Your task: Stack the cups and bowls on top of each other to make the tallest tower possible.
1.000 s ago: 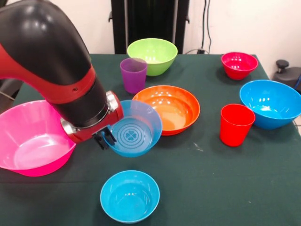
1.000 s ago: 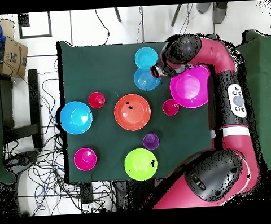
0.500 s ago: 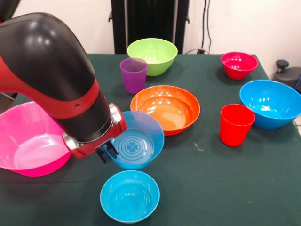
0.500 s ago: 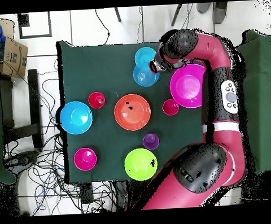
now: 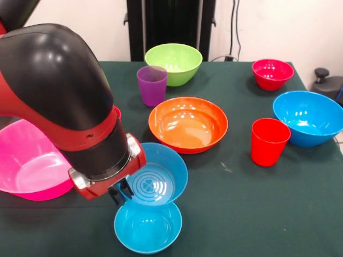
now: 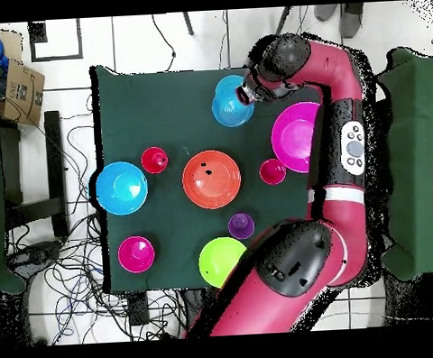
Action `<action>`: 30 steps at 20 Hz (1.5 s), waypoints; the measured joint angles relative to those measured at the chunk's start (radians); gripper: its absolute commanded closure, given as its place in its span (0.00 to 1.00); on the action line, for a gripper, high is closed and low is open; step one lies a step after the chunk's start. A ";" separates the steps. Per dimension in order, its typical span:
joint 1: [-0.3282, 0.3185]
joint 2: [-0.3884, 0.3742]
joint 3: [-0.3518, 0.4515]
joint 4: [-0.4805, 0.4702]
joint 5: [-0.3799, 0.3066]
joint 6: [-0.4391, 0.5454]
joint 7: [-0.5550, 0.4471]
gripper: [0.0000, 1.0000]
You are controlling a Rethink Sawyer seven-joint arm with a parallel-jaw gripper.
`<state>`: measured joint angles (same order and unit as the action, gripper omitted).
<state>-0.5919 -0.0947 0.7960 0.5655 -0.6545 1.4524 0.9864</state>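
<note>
While the end effector point(image 5: 121, 193) pinches the near-left rim of a small blue bowl point(image 5: 155, 172) and carries it tilted, the front view shows this held bowl overlapping the far rim of a second small blue bowl point(image 5: 148, 226) that sits on the surface point(image 5: 257, 203) at the near edge. Risk, as I judge it: released at this tilt and offset, the held bowl may catch the lower rim, skid off, or knock the lower bowl toward the near edge instead of nesting. Held bowl empty, ring pattern visible on its floor; lower bowl empty. Orange bowl point(image 5: 188, 123), green bowl point(image 5: 173, 63), large blue bowl point(image 5: 308, 116), red-magenta bowl point(image 5: 273, 73), pink bowl point(image 5: 27, 163), purple cup point(image 5: 152, 84) and red cup point(image 5: 269, 141) all look empty and stand apart; no tower yet. Overhead view: the two small blue bowls point(image 6: 231, 102) overlap at the surface's far edge from the base, end effector point(image 6: 245, 94) at their rim. A second red cup point(image 6: 272, 171) stands just beside the pink bowl point(image 6: 295, 137). Dark specks inside the orange bowl point(image 6: 211, 178); cannot tell what they are.
</note>
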 measured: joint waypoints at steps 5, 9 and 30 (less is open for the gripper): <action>0.021 0.015 0.020 -0.072 -0.021 0.030 -0.022 1.00; 0.025 0.021 0.024 -0.098 -0.027 0.042 -0.023 1.00; 0.018 0.109 0.108 -0.201 -0.040 0.042 -0.025 1.00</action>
<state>-0.5744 0.0147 0.9037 0.3646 -0.6950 1.4945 0.9611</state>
